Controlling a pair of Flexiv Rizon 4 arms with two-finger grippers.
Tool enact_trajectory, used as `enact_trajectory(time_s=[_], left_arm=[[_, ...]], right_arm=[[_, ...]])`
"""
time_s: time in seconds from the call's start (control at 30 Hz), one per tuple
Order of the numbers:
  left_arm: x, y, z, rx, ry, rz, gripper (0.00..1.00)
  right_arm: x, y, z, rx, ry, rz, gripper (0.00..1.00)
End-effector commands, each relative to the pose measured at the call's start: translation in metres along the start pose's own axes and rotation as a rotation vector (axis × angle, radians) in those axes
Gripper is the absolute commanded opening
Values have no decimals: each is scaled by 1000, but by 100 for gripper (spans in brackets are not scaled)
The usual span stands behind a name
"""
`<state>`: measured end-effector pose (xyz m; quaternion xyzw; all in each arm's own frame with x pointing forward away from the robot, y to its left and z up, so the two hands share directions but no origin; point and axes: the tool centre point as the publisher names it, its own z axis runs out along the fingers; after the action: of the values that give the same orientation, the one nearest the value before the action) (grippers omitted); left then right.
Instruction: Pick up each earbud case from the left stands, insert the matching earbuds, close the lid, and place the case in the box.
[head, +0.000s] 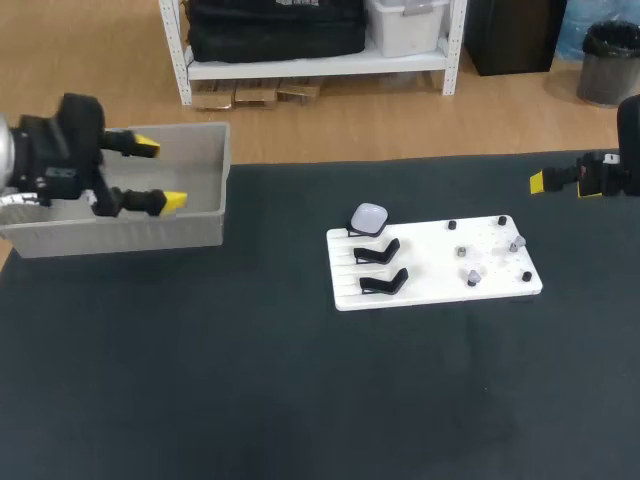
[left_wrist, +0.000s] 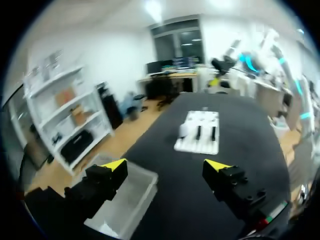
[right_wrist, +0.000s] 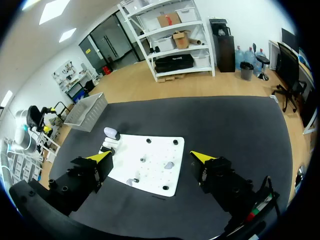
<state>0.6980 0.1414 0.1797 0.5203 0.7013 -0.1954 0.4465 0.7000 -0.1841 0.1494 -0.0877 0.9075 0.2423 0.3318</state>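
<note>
Finds left gripper (head: 160, 174) above grey box (head: 190, 232), fingers spread. Finds right gripper (right_wrist: 152, 156) well clear of white board (head: 440, 272), fingers apart. Notes earbud case (head: 370, 217) on board's far left corner.

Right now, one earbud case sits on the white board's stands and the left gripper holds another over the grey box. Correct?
No: the left gripper is open and empty over the grey box, as the left wrist view shows. The rest holds.

My left gripper (head: 160, 173) hangs over the grey box (head: 215, 215), fingers spread — my right gripper (head: 545, 182) sits well off right. One white case (head: 370, 217) rests on the white board (head: 430, 270), beside two black stands (head: 380, 250).
</note>
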Motion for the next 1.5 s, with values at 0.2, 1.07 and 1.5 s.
enact_trajectory(time_s=[0.2, 1.07, 1.5], left_arm=[[-27, -5, 98, 66, -98, 12, 100], [-24, -19, 181, 165, -105, -55, 100], [-11, -32, 233, 248, -78, 23, 100]], right_arm=[[0, -1, 0, -2, 1, 0, 100], [0, -1, 0, -2, 1, 0, 100], [0, -1, 0, -2, 1, 0, 100]])
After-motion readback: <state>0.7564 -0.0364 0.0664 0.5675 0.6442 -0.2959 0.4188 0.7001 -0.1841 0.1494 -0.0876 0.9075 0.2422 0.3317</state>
